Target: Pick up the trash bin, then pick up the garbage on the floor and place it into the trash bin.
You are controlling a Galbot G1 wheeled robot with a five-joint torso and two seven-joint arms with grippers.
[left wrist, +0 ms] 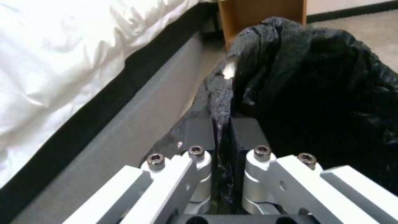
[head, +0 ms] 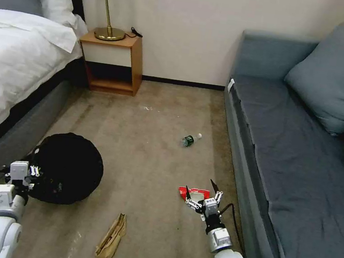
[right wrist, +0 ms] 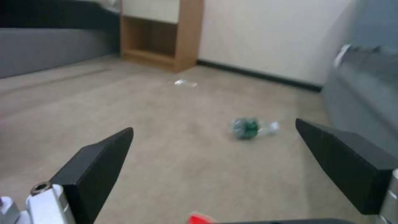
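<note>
beside the bed, left claw (left wrist: 222, 130) pinches the trash bin (head: 70, 166) liner; right claw (head: 202, 190) spread wide over red-and-white packet (head: 185, 192).

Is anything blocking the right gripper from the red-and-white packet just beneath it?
Nothing visible. The right gripper hangs open directly over the red-and-white packet, with bare carpet around. The left gripper is shut on the trash bin liner's rim.

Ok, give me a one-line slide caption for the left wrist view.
Left claw shut on the black-bagged rim of the trash bin, beside the bed.
</note>
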